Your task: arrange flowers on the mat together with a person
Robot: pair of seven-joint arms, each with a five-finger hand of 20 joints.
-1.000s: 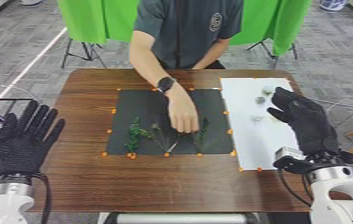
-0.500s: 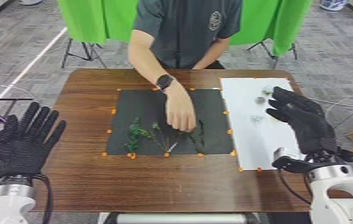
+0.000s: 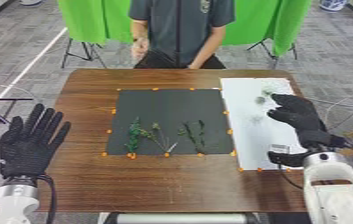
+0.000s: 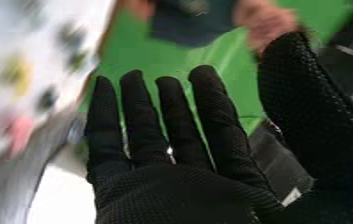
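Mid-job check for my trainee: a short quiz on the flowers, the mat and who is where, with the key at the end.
1. Fill in: the stems lie toward the edge of the black mat nearest the ____ (person or robot).
2. Multiple choice: which is over part of the white sheet?
A) left robot hand
B) right robot hand
C) both
3. True or false: a person's hand is touching a stem.

Key: 1 robot; 2 B; 3 false.
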